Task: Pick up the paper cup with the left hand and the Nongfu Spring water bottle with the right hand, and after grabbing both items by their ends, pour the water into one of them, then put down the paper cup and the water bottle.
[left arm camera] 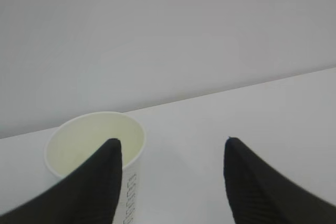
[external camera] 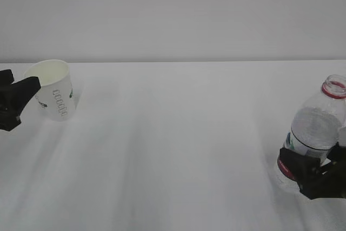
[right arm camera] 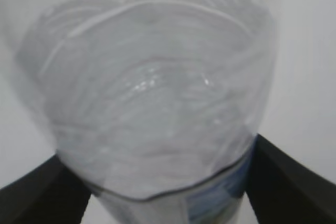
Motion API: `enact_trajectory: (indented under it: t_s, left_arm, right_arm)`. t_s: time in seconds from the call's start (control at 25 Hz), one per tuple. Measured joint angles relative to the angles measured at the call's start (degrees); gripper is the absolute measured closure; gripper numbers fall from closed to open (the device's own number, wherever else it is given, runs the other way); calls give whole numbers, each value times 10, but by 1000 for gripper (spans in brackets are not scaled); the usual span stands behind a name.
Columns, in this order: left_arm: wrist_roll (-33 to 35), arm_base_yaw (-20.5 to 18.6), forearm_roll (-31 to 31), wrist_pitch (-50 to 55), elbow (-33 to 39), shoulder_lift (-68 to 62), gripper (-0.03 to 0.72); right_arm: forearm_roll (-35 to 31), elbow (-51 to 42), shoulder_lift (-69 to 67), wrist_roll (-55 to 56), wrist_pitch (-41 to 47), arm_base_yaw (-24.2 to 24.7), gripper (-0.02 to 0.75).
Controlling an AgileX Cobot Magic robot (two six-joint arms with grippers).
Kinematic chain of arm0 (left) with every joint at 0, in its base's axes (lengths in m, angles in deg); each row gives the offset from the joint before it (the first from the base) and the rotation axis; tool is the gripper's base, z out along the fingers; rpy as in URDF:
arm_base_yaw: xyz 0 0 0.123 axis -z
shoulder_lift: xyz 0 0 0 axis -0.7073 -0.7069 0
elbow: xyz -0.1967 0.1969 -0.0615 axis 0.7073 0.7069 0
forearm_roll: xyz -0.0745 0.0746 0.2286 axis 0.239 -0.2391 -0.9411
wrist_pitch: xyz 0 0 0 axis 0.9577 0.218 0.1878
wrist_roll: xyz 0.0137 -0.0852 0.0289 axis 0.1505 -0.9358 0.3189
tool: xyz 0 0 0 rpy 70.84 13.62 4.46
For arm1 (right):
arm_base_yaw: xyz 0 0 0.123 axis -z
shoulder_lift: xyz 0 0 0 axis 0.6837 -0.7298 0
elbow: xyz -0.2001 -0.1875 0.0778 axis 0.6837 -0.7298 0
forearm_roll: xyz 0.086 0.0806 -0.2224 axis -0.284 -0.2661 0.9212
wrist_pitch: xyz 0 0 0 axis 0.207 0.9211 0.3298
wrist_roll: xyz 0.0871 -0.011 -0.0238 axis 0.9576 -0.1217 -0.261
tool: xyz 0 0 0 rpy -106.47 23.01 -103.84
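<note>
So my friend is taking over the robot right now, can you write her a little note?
Left gripper: open, the cup not between its fingers, one finger in front of its rim.
Right gripper: fingers on both sides of the bottle, low down; a firm hold can't be told.
Cup far left on the table, bottle far right, uncapped, both upright.
Done: arms at their items.
Left: grasp, lift, pour, set down.

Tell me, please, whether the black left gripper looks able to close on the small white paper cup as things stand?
Probably not yet: the black left gripper stands open, but the small white paper cup sits off to one side, behind one fingertip rather than between the jaws. Nothing else blocks it.
</note>
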Motion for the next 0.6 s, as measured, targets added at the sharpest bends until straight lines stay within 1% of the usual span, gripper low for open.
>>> enact_trajectory:
  t_s: [0.44, 0.6]
  left_arm:
    - [0, 0, 0, 0, 0, 0, 237]
    - [0, 0, 0, 0, 0, 0, 237]
  right_arm:
    - [4, 24, -4, -1, 0, 0, 99]
    - [5, 24, -19, -1, 0, 0, 130]
